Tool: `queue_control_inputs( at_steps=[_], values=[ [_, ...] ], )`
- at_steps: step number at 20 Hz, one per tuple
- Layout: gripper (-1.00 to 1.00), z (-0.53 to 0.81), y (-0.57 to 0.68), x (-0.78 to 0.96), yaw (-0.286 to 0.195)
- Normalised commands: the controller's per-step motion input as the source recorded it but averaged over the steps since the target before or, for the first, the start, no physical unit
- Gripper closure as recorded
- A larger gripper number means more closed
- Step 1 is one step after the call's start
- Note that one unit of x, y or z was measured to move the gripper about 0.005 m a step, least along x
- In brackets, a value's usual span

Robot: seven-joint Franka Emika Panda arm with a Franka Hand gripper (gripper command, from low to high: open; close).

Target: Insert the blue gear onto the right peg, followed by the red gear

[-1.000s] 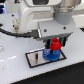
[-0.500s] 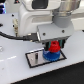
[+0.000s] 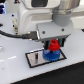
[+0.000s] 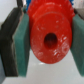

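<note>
- Now the red gear is clamped between the green pads of the gripper, its centre hole seen open in the wrist view.
- It is held directly above the blue gear (contact between the two cannot be told).
- Beneath, the blue gear is seated on the grey plate, on the white table.
</note>
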Motion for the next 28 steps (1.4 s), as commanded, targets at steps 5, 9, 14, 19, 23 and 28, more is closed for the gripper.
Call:
queue_control_inputs(
  at_steps=[5,9,14,19,23,28],
  values=[
    [1.0,0.01,-0.04,0.22,0.0],
    [1.0,-0.15,-0.04,0.27,0.0],
    [1.0,-0.08,0.0,0.33,0.0],
    [1.0,0.07,0.04,0.17,0.0],
    [1.0,0.26,0.03,0.27,0.0],
    [1.0,0.24,0.0,0.22,0.0]
  ],
)
